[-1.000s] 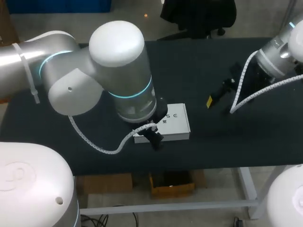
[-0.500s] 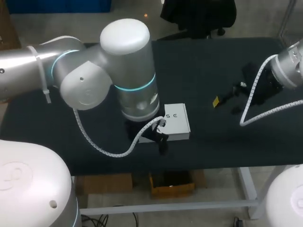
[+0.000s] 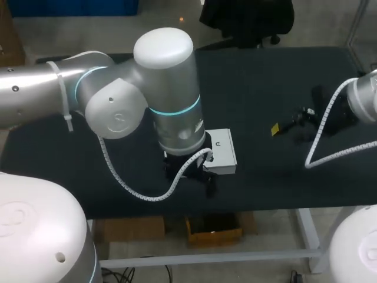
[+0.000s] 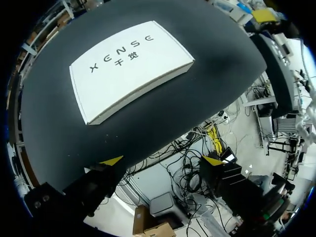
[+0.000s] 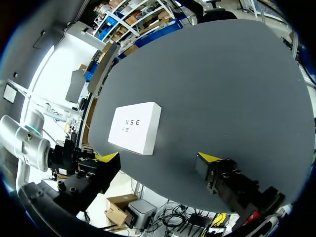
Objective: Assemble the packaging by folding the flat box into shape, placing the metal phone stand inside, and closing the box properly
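**Student:** In the left wrist view, starting nearest, what do the fingers show?

**Instructor:** The left gripper (image 4: 162,160) has its two yellow tips spread wide, with nothing between them. They sit at the near edge of the black table (image 4: 217,74). Ahead of them, clear of both fingers, lies the white box (image 4: 128,69). It is folded into shape, closed on every side that shows, and lies flat on the table with its printed face up.

**Student:** And the right wrist view?

**Instructor:** The right gripper (image 5: 158,157) is also parted, with nothing between the fingers. The box lies ahead of it and well apart, printed face up, with bare table surface between the two. The left arm's gripper appears beyond the table's edge, to the left of the box as this view has it.

**Student:** How do the arms stand in the head view?

**Instructor:** The box lies near the table's front edge, about midway along it. The left arm (image 3: 165,88) comes in from the left, and its wrist hides the box's left part. Its dark gripper is just beside the box's near left corner. The right arm (image 3: 362,97) comes in from the right. Its gripper, with one yellow tip showing, is over the table well to the right of the box and somewhat farther back.
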`<state>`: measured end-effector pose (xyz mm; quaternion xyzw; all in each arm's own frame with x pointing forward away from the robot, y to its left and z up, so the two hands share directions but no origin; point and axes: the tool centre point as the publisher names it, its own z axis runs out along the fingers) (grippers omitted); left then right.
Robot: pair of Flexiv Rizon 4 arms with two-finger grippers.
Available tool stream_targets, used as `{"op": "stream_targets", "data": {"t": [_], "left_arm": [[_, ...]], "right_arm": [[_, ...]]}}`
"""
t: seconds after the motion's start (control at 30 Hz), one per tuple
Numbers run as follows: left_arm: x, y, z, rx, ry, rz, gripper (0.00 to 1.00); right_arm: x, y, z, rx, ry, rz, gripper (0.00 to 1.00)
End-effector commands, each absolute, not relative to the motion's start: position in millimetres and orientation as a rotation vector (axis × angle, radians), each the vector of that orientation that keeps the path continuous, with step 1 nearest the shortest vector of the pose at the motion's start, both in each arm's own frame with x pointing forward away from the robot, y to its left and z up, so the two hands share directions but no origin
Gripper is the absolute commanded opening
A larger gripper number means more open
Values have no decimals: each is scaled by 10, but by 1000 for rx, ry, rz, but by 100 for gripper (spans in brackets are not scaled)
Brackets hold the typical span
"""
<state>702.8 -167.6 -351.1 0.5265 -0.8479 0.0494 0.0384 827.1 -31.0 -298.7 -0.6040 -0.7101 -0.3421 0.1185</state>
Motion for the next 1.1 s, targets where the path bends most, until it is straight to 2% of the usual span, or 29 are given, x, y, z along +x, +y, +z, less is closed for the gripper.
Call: {"op": "stream_targets", "data": {"t": [0.03, 0.53, 1.1], "left_arm": [[7064, -1861, -3731, 1622, -2563, 133, 100], [7106, -2111, -3884, 1946, -2465, 87, 100], [7423, -1983, -3949, 2050, -2363, 114, 100]], "right_arm": [[8141, -457, -2964, -1757, -2114, -1206, 100], [8499, -652, -2937, -1725, -2413, -1571, 100], [8554, -697, -2944, -1772, -2420, -1549, 100]]}}
